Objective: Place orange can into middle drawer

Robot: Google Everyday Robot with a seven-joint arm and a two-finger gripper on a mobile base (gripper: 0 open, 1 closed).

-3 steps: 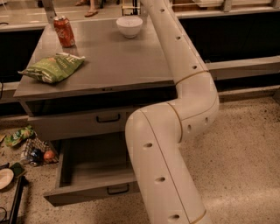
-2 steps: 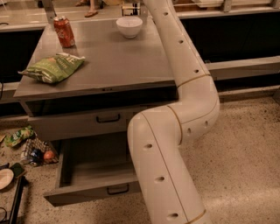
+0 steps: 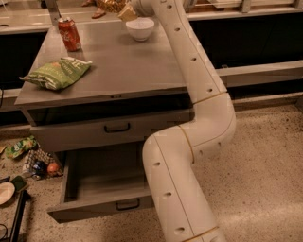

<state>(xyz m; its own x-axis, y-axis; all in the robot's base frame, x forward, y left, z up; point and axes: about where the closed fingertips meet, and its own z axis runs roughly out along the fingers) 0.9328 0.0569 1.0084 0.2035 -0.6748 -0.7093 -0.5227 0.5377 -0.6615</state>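
Observation:
The orange can [image 3: 111, 4] shows as a shiny golden shape at the top edge, above the back of the cabinet top [image 3: 118, 66]. My gripper [image 3: 125, 10] is right beside it, above the white bowl [image 3: 140, 28], and appears shut on it; both are partly cut off by the frame edge. The middle drawer [image 3: 113, 128] is the grey front with a small black handle below the cabinet top, with a dark gap above it. My white arm [image 3: 199, 108] rises in front of the cabinet's right side.
A red cola can [image 3: 69, 34] and a green chip bag [image 3: 57, 73] lie on the cabinet top. The lowest drawer [image 3: 102, 189] is pulled out. Litter and a wire basket [image 3: 35, 163] lie on the floor at the left.
The arm's upper end has swung left and down a little, bringing the gripper and the golden can into view at the top edge. The things on the cabinet have not moved.

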